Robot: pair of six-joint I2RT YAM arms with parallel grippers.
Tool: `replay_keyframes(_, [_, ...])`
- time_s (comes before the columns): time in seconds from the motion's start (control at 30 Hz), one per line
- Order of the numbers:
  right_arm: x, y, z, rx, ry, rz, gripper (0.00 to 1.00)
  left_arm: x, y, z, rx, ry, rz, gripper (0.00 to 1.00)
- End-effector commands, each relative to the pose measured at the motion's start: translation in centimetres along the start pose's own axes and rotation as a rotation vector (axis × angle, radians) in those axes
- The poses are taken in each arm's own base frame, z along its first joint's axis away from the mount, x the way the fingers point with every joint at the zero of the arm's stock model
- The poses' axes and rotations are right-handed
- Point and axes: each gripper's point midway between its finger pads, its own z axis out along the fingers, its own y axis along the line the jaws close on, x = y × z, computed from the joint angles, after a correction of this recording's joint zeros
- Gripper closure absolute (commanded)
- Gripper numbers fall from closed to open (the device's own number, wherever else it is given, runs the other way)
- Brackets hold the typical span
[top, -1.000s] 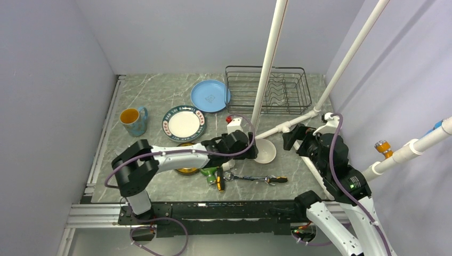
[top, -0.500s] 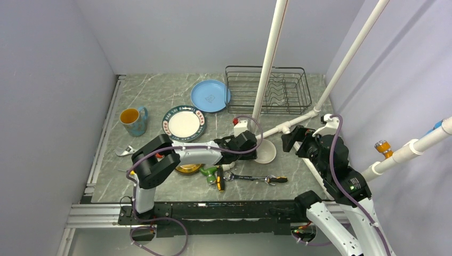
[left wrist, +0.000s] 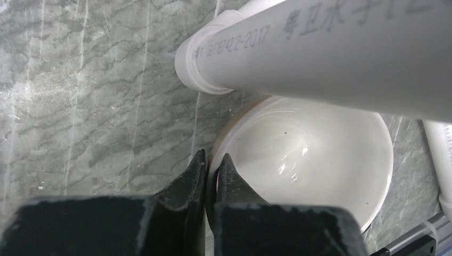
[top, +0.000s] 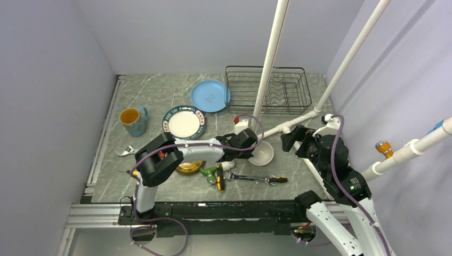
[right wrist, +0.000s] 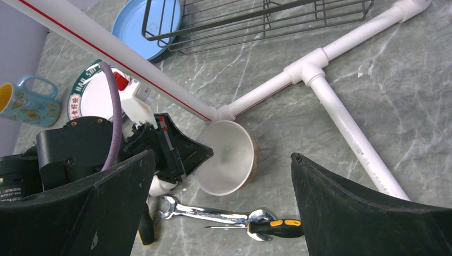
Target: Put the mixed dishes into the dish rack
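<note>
Left arm extended low and rightward over the table (top: 154,96), its left gripper (left wrist: 212,160) clenched on the rim of the whitish bowl (left wrist: 314,154) beneath a white pipe (left wrist: 330,48); right gripper (top: 290,140) hovers beside it, jaws spread, empty; dish rack (top: 288,89) stands beyond, well apart.

My left arm (top: 197,152) covered most of the yellow plate (top: 188,168), so only its edge showed. From my left wrist, the white pipe (left wrist: 330,53) hid the far side of the bowl (left wrist: 309,154). From my right wrist, the dish rack (right wrist: 256,24) and the mug (right wrist: 32,109) were cut off at the edges.
</note>
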Motion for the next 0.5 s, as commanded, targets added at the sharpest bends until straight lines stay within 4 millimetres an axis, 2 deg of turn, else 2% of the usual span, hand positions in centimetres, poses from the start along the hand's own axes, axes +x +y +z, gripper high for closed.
replay_keyframes(0.0, [-0.2, 0.3, -0.1, -0.004, -0.008, 0.054, 0.00, -0.8, -3.2, -1.6, 0.136, 0.009, 0.056, 1.00])
replay_keyframes(0.17, [0.2, 0.0, -0.3, 0.009, -0.008, 0.108, 0.00, -1.6, -5.3, -4.6, 0.308, -0.005, 0.043, 1.00])
replay_keyframes(0.23, [0.8, 0.9, -0.2, -0.044, 0.023, 0.092, 0.00, -2.0, -5.9, -6.0, 0.382, -0.009, 0.034, 1.00])
replay_keyframes(0.47, [4.0, 3.4, 0.4, -0.200, 0.172, 0.022, 0.00, -3.2, -6.1, -10.8, 0.616, -0.036, -0.016, 1.00])
